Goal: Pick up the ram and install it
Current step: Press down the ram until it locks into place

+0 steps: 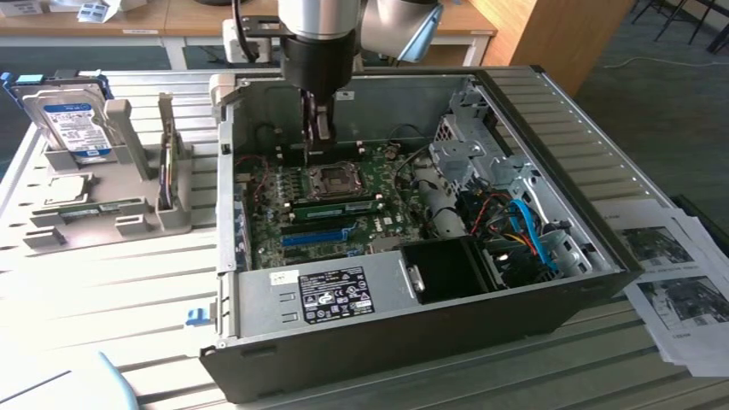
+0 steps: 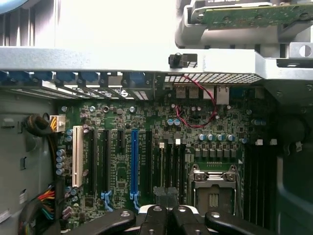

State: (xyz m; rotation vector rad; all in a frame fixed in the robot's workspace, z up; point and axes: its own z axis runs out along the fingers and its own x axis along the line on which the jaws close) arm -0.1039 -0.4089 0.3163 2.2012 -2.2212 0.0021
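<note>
Ram (image 1: 341, 207) is seen as a long green stick with a pale label, lying along the motherboard (image 1: 341, 226) inside the opened computer case (image 1: 399, 342). It is placed just on the near side of the CPU socket (image 1: 336, 178), between that socket and the blue expansion slot (image 1: 313, 237), and appears to be seated in a slot, though how fully cannot be told. The gripper (image 1: 317, 137) is held above the board at the far side of the socket, apart from the stick, with its fingers brought together and nothing clamped between them. In the wrist view the closed gripper (image 2: 166, 196) is seen over the dark slots beside the socket (image 2: 212, 191). Left of the case, on the slatted surface (image 1: 114, 282), a grey stand (image 1: 125, 213) is set, in which a blue-labelled hard drive (image 1: 68, 124) is propped upright. Printed sheets (image 1: 672, 273) are laid on the exterior view's right.
</note>
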